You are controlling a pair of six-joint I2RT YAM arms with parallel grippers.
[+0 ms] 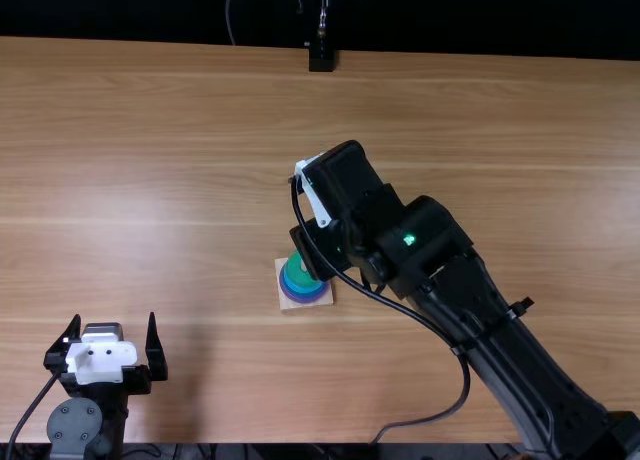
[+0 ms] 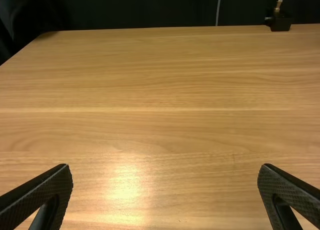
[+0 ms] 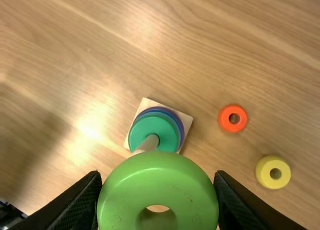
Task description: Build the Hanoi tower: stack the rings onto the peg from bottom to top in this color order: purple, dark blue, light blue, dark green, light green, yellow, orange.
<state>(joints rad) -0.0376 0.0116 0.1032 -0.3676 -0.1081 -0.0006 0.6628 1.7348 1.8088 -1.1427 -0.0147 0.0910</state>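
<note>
Wooden table (image 1: 150, 160), black stand (image 1: 321, 58), cable (image 1: 228, 15), dark backdrop (image 1: 110, 10)

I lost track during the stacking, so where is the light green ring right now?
In the right wrist view, the light green ring is between the right gripper's fingers, beside the peg.

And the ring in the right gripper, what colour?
Light green ring; right wrist view shows it best.

Square wooden peg base (image 1: 326, 299) toward table's (image 1: 180, 160) near edge: purple (image 1: 303, 299), blue (image 3: 178, 123), dark-green rings (image 3: 167, 127) stacked. Light-green ring (image 3: 157, 182) raised. Orange (image 3: 226, 118), yellow rings (image 3: 283, 173) flat.
</note>
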